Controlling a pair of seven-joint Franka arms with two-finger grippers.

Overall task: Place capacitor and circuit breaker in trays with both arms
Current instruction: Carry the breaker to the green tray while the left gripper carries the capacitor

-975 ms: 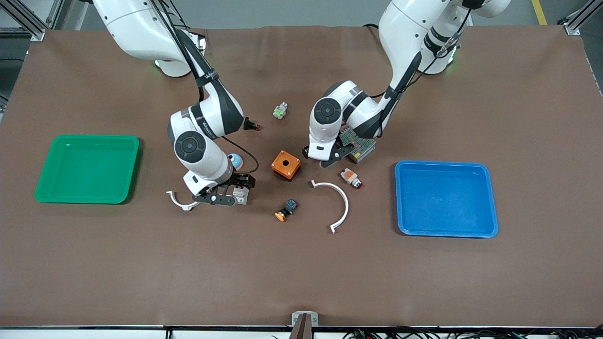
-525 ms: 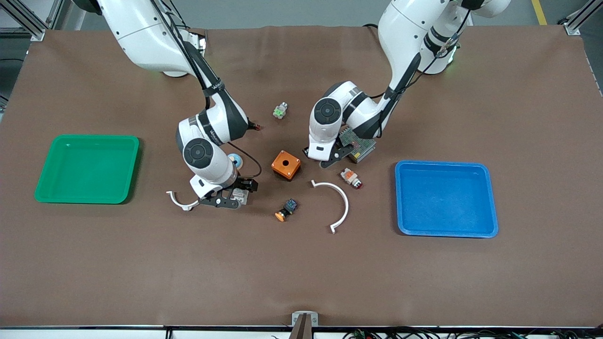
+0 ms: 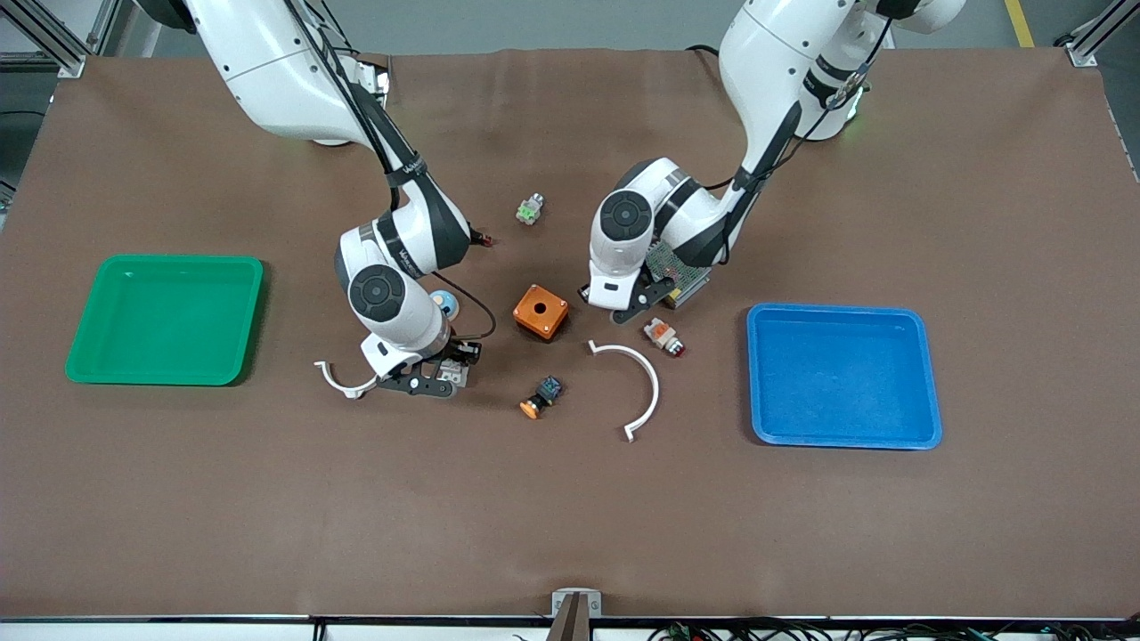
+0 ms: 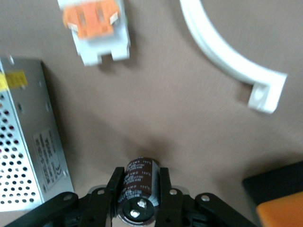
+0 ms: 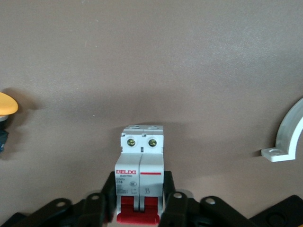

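We read step as left grasp just made, lift not begun.

Left gripper (image 4: 139,204) clamped on capacitor (image 4: 138,182), low over table between orange box (image 3: 540,312) and perforated metal unit (image 3: 679,271). Capacitor: dark cylinder, printed sleeve, grey end with terminals.

Right gripper (image 5: 139,205) closing on circuit breaker (image 5: 140,163), low over table beside small white bracket (image 3: 337,378). Breaker: white-grey block, two screw terminals, red levers between fingers.

Next, we judge: lift straight up, then carry to trays, blue tray (image 3: 842,374) at left arm's end, green tray (image 3: 165,318) at right arm's end. Which tray for which, we cannot tell.
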